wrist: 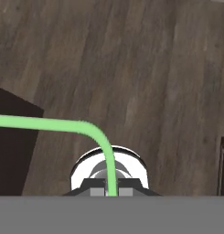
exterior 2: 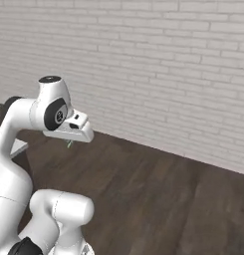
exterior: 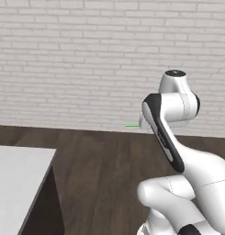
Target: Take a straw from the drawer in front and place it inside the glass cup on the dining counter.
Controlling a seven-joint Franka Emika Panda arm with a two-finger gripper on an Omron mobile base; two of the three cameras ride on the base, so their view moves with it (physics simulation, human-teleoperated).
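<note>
While the gripper (wrist: 111, 192) pinches the light-green straw (wrist: 49, 124) between its fingers, the arm hangs over dark wood floor. A corner of the white dining counter (exterior: 17, 183) sits at eight o'clock in the left base view. Fetching looks done; reaching the cup and dropping the straw in remain.

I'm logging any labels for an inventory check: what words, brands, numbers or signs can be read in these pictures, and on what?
None: no readable text on the brick wall, the wooden floor, the white counter top, the green straw or the claw that grips it.
</note>
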